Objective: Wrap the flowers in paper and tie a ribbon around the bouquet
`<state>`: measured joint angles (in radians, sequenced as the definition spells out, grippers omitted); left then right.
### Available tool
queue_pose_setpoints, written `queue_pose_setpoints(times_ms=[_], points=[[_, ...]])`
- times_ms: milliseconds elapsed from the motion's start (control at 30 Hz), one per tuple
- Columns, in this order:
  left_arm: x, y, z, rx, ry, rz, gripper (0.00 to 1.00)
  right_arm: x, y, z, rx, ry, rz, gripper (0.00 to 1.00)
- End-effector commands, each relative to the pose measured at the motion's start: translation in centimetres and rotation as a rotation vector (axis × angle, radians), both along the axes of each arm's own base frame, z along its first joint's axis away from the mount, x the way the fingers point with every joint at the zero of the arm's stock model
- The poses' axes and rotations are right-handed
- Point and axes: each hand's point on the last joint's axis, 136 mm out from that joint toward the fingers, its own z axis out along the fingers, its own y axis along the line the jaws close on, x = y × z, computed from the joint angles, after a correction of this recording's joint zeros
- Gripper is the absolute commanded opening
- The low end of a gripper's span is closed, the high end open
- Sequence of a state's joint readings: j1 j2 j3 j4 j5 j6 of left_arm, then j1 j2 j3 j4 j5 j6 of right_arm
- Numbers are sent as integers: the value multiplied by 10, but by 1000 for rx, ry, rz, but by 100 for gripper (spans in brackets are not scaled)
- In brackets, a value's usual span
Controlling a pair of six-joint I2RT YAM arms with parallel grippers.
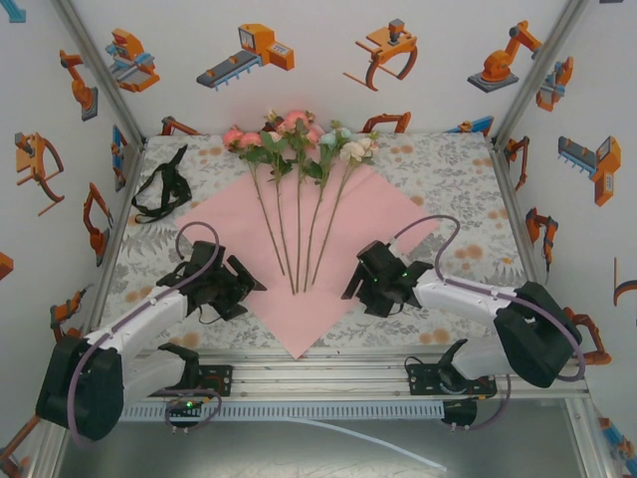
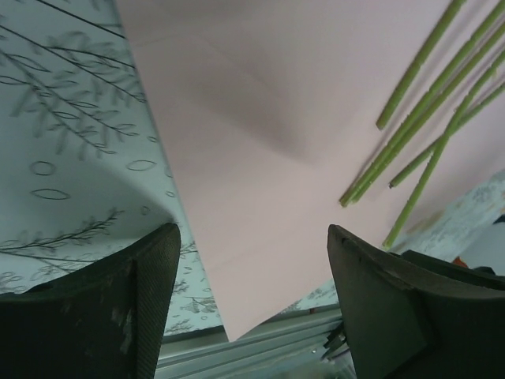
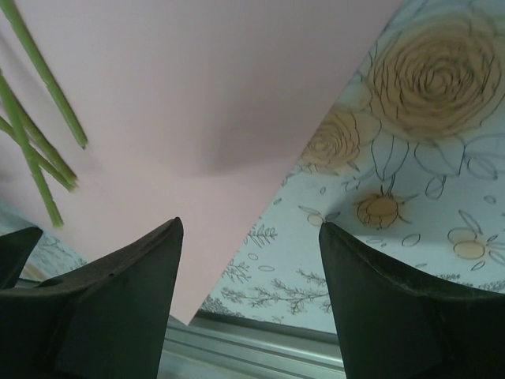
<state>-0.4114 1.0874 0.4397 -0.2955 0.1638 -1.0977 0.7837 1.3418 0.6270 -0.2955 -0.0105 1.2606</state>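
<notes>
The paper (image 1: 388,214) lies flat as a diamond, pale pink face up, with one corner at the table's near edge. The flowers (image 1: 299,134) rest on it, blooms at the far corner and stalks (image 2: 426,118) running toward me. A black ribbon (image 1: 159,191) sits in a heap at the back left. My left gripper (image 1: 244,284) is low over the paper's left near edge, open (image 2: 252,229), with the paper (image 2: 260,142) below it. My right gripper (image 1: 356,284) is low over the right near edge, open (image 3: 250,225), straddling the paper (image 3: 197,103) and the cloth. Stalk ends (image 3: 31,134) show at its left.
A floral tablecloth (image 1: 448,169) covers the table. A metal rail (image 1: 318,373) runs along the near edge just past the paper's corner. White walls with orange robot stickers and slanted frame posts (image 1: 100,70) close in the sides and back.
</notes>
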Motion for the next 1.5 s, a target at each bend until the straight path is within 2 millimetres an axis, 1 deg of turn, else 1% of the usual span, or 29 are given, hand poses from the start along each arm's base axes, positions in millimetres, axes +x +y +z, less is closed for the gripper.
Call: queue_pose_setpoints(times_ms=[0,67,133,233,367,433,500,633,733,800,867,900,1000,1100,1167,1267,1367,1433,1467], points=[[-15,-8,-21,-25,76,2,70,-13,1,-7,8,37,-58,65],[-13,-16,-22,-50,68,-12,69,-15,8,-12,25,40,-66,65],[-8,-25,-19,-81,51,-23,68,-13,16,-14,50,41,-72,65],[-2,-34,-13,-109,23,-35,68,-7,24,-11,62,24,-81,65],[7,-42,-2,-147,-31,-40,67,-6,23,-6,63,11,-96,65],[10,-45,2,-159,-49,-47,67,-5,22,-2,76,1,-110,61],[12,-46,5,-164,-61,-51,67,-6,22,2,93,-2,-120,56],[11,-47,6,-169,-65,-60,67,-4,22,7,120,-19,-144,30],[9,-47,5,-169,-65,-69,67,-3,23,9,142,-25,-154,15],[9,-46,7,-164,-74,-72,67,0,25,12,153,-43,-159,1],[9,-44,12,-153,-94,-80,68,4,29,17,177,-65,-159,0],[9,-43,15,-147,-106,-91,70,6,30,18,180,-70,-161,0],[7,-39,30,-113,-166,-143,78,11,32,21,183,-77,-178,0],[2,-36,56,-73,-286,-231,86,19,27,24,179,-99,-224,0],[-4,-40,74,-53,-386,-319,88,25,24,26,182,-101,-244,0],[-19,-56,100,-55,-526,-484,88,32,20,28,187,-104,-268,0],[-39,-80,126,-69,-662,-696,90,36,15,27,189,-99,-288,0],[-53,-93,134,-48,-718,-827,91,39,10,27,187,-101,-303,0],[-58,-99,134,-36,-733,-879,92,40,8,27,186,-101,-309,0]])
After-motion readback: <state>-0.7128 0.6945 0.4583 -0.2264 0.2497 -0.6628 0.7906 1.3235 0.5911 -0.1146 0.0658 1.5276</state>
